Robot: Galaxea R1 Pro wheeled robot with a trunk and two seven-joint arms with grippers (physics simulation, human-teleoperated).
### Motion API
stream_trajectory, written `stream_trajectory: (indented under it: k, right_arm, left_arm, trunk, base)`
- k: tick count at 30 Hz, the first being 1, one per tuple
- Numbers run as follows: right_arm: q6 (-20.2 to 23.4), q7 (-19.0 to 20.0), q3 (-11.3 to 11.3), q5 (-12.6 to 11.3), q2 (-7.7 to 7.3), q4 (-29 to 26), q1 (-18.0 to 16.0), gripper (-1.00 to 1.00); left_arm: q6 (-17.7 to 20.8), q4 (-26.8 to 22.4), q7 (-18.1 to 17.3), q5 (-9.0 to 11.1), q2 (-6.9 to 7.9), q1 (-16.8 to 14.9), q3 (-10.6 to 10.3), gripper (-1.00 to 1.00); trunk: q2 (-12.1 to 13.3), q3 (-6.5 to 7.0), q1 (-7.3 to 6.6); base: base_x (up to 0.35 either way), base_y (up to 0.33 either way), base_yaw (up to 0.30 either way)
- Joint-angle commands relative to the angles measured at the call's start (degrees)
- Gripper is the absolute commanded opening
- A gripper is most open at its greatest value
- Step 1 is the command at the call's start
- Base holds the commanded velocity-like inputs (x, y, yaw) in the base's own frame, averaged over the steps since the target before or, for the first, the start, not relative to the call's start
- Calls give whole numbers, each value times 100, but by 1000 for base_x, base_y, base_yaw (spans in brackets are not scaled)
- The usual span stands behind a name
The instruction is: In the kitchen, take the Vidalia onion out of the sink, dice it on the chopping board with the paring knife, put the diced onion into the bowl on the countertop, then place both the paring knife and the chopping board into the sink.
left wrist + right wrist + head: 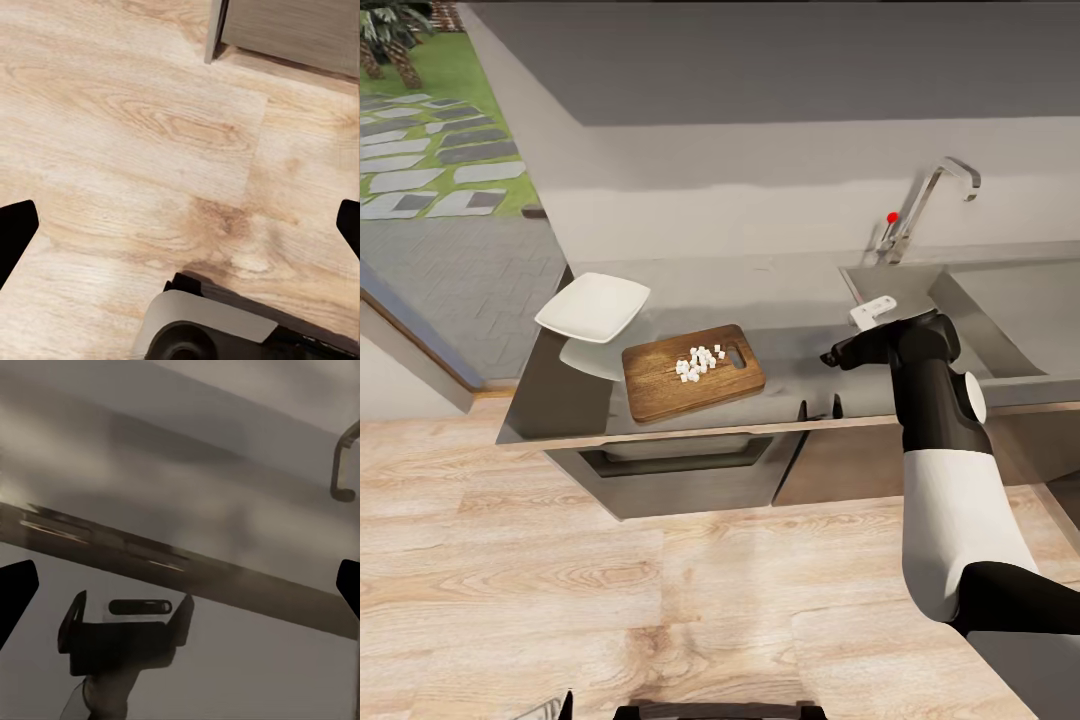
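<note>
The diced onion (pixel 700 362) lay as a small heap of white cubes on the chopping board (pixel 660 390), toward the board's 2 o'clock half and just short of its slot (pixel 736 352). We judged the cubes light, loose and probably damp. They would likely scatter or cling, and were too small to pinch one at a time, so the better course seemed to be to carry them on the board. The board looked stiff and flat, with thin edges lying close to the bench (pixel 800 300). We reckoned the best hold was on a short end, most likely the slot end nearest the working arm, and the board would need to stay level until it was over the bowl (pixel 592 307). In the head view the board's long axis ran from about 8 o'clock to 2 o'clock, with the slot end toward the sink (pixel 1010 310). The white bowl sat just beside the board at its 10 o'clock, at the far left end of the bench, and looked tilted, though we could not tell whether it touched the board. The right gripper (pixel 828 357) hung over the bench at the board's 3 o'clock, between the board and the sink, apart from both. In its wrist view its jaws stood wide apart with nothing between them. The tap (pixel 925 200) with its red knob (pixel 892 216) rose behind the sink at 1 o'clock. The left gripper (pixel 180 229) pointed down at the wood floor (pixel 150 120), jaws apart and empty.
</note>
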Motion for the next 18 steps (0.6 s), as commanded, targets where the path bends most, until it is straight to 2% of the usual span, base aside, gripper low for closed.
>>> stream_trajectory:
  k: [1,12,18]
  right_arm:
    - [5,58,-13,55,6,-4,-6,100]
    - [2,58,-6,46,16,-3,-6,100]
    - [2,79,-4,30,68,-7,-6,100]
  left_arm:
    - [-37,72,-62,62,3,-3,36,100]
    - [-135,288,-111,68,-7,-3,-15,100]
    - [-146,439,-130,68,-7,-3,-24,100]
  trunk:
    - [-9,-8,3]
    - [-9,-8,3]
    - [-9,-8,3]
  base:
    - [0,0,0]
    - [0,0,0]
    - [0,0,0]
